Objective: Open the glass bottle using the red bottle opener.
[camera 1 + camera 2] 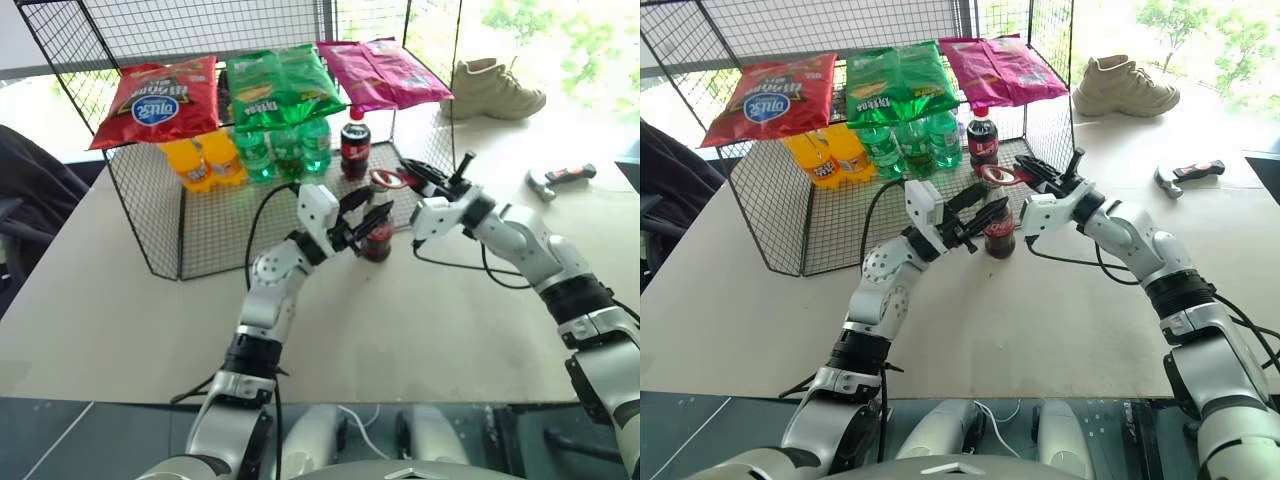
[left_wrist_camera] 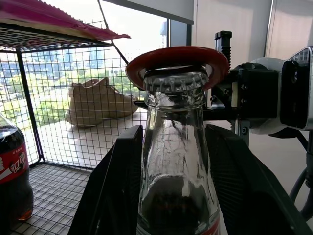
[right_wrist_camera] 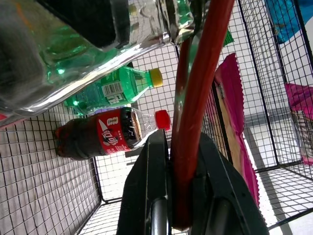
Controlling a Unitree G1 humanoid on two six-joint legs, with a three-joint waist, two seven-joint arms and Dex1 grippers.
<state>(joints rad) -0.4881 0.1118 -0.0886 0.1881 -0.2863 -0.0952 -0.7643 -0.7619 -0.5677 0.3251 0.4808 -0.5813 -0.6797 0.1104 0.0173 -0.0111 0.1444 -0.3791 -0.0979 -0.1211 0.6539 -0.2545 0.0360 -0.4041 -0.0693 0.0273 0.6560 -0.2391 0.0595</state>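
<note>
Left gripper (image 1: 980, 216) clamped on glass bottle (image 1: 999, 232). Right gripper (image 1: 1032, 172) pinches red bottle opener (image 1: 998, 174), ring head over bottle cap (image 2: 174, 81).

Both arms reach inward, left claw (image 1: 365, 220) gripping, right claw (image 1: 407, 176) clamped.

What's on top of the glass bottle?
The red bottle opener's ring sits over the glass bottle's crimped metal cap. The ring hides the cap's top, so its face cannot be seen.
</note>
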